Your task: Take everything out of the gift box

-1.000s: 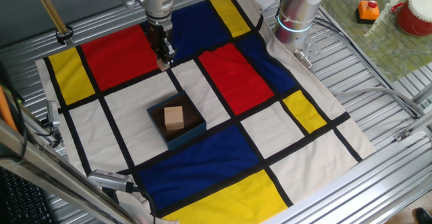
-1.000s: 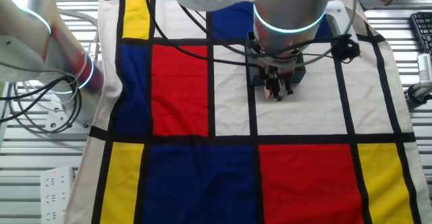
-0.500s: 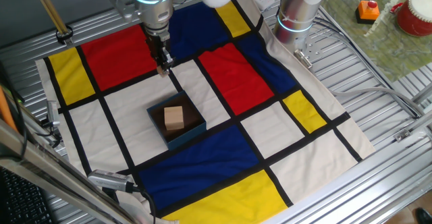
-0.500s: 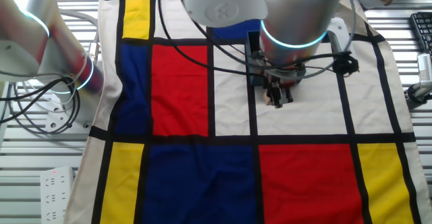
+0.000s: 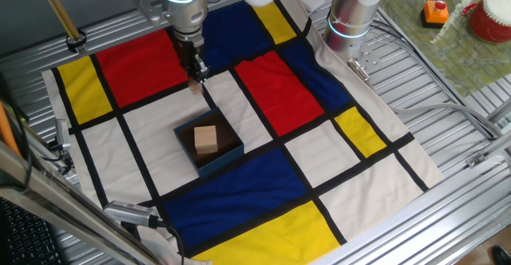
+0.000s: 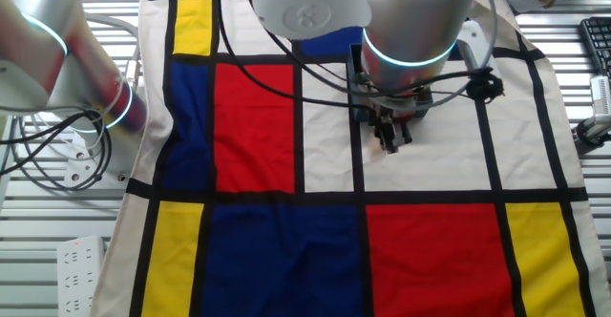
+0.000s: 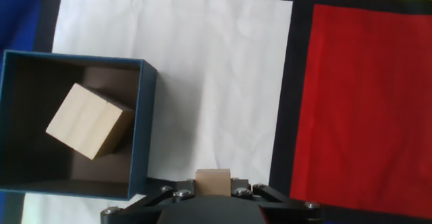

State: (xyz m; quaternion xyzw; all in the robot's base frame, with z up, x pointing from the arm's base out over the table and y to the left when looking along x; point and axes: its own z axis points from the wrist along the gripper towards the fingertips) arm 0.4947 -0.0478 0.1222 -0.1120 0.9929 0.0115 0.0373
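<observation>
A Flexiv Rizon arm's black two-finger gripper [image 5: 195,80] hangs low over a white panel of the cloth patterned in red, blue, yellow and white squares [image 5: 279,89], its fingers closed on a small light-tan wooden block [image 7: 212,182] that the hand view shows pinched between them. The piece sits beside the small square dark-blue cardboard gift box with a dark brown interior [image 5: 226,155], clear of its wall, a spot that reads as a set-down point outside the box. A second, larger light-tan wooden cube [image 5: 206,139] lies inside the box, resting tilted on the brown floor near one corner in the hand view, so the job of emptying the container appears only part done. In the other fixed view the arm's own bulk hides most of the box, and the gripper [image 6: 389,137] stands over the white panel by a black dividing line. A small orange toy with a red top [image 5: 435,11] and a red pot [image 5: 489,17] sit well apart on a green mat, off the cloth
</observation>
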